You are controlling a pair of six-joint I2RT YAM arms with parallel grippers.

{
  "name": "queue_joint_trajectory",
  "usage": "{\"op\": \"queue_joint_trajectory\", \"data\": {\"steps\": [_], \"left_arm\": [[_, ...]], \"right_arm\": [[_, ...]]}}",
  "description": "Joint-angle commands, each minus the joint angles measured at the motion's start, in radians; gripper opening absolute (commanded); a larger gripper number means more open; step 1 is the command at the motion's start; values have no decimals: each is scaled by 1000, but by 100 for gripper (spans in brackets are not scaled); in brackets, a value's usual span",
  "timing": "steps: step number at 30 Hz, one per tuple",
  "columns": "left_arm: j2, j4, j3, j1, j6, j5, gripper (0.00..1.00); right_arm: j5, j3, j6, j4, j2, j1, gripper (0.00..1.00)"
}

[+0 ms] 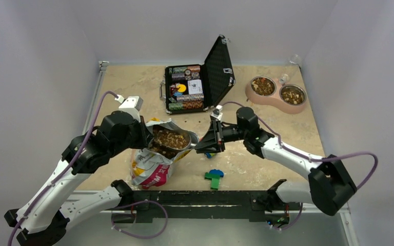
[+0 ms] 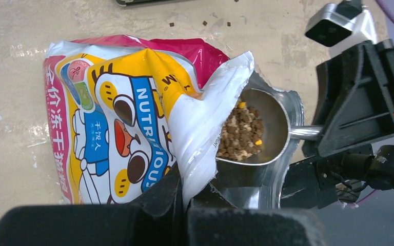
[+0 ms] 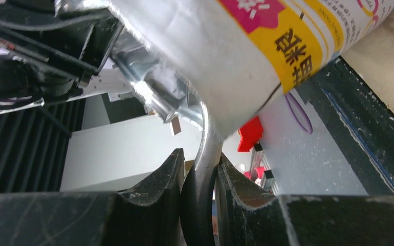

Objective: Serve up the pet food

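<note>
A colourful pet food bag [image 1: 153, 171] stands at the near left with its mouth open. My left gripper [image 1: 146, 135] is shut on the bag's torn white rim [image 2: 205, 154], its jaws [image 2: 197, 184] pinching the foil. A metal scoop [image 1: 183, 143] sits in the bag's mouth, level and heaped with the pet food [image 2: 241, 132], brown kibble with a few yellow bits. My right gripper [image 1: 207, 143] is shut on the scoop's handle [image 3: 205, 154], which lies roughly flat between its fingers [image 3: 201, 171]. The bag's printed side fills the top of the right wrist view.
A pink double bowl [image 1: 250, 94] at the far right holds kibble in both steel cups. An open black case of poker chips [image 1: 220, 64] stands at the back centre. A green and blue toy [image 1: 214, 177] lies near the front edge. Loose kibble bits [image 2: 205, 23] dot the table.
</note>
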Motion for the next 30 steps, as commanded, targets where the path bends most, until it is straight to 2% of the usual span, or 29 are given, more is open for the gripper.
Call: {"op": "queue_joint_trajectory", "data": {"steps": [1, 2, 3, 4, 5, 7, 8, 11, 12, 16, 20, 26, 30], "left_arm": [[-65, 107, 20, -8, -4, 65, 0], [-68, 107, 12, -8, -2, 64, 0], [-68, 103, 10, -8, -3, 60, 0], [-66, 97, 17, -8, -6, 56, 0], [-65, 91, 27, -8, -10, 55, 0], [-68, 84, 42, -8, -14, 54, 0], [-71, 83, 43, -8, -12, 53, 0], [-77, 89, 17, -8, -5, 49, 0], [-73, 88, 16, -8, -11, 45, 0], [-61, 65, 43, -8, -38, 37, 0], [-45, 43, 44, -8, -56, 16, 0], [-44, 39, 43, -8, -83, -21, 0], [-29, 1, 61, -8, -122, -94, 0]], "right_arm": [[92, 30, -24, 129, -59, -31, 0], [55, 78, 56, 232, 42, -5, 0], [32, 96, 100, 320, 76, 10, 0], [29, 79, 95, 331, 49, 13, 0], [35, 54, 34, 247, -16, 0, 0], [101, 31, -144, -72, -165, -37, 0], [129, 25, -163, -109, -181, -44, 0], [47, 82, -69, 97, -37, -28, 0], [46, 97, -88, 88, -32, -23, 0], [54, 125, -295, -215, -155, -30, 0], [44, 100, -347, -235, -214, -31, 0], [51, 31, -305, -150, -296, -32, 0], [40, 14, -304, -168, -335, -35, 0]]}}
